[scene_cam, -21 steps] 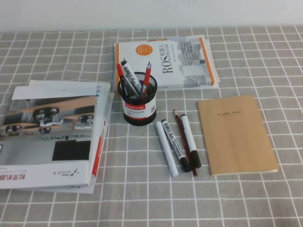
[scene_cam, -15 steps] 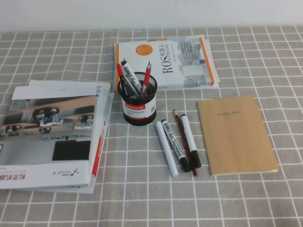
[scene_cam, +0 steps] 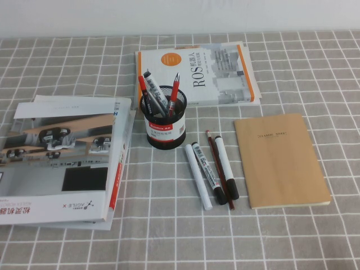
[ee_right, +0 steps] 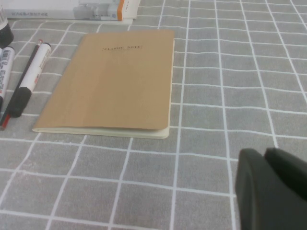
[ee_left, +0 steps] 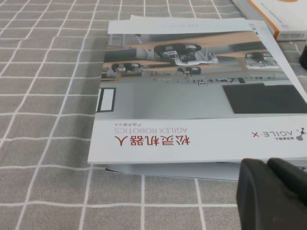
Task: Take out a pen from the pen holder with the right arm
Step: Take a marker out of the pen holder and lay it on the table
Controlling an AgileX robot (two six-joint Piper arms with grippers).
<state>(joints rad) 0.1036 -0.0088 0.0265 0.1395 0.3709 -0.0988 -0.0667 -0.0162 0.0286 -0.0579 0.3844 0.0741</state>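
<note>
A black mesh pen holder [scene_cam: 163, 126] stands mid-table with several pens [scene_cam: 154, 94] sticking out, red and white-black ones. Several markers [scene_cam: 211, 170] lie on the cloth just right of it. Neither arm shows in the high view. My right gripper [ee_right: 264, 154] is shut and empty, hovering over the grey checked cloth on the near side of the tan notebook [ee_right: 117, 76], far from the holder. My left gripper [ee_left: 266, 163] is shut too, just off the near edge of the AgileX brochure [ee_left: 192, 96].
A ROS book [scene_cam: 197, 73] lies behind the holder. The tan notebook [scene_cam: 278, 158] lies right of the markers. The brochure stack [scene_cam: 59, 160] covers the left side. A grey checked cloth [scene_cam: 180, 236] covers the table.
</note>
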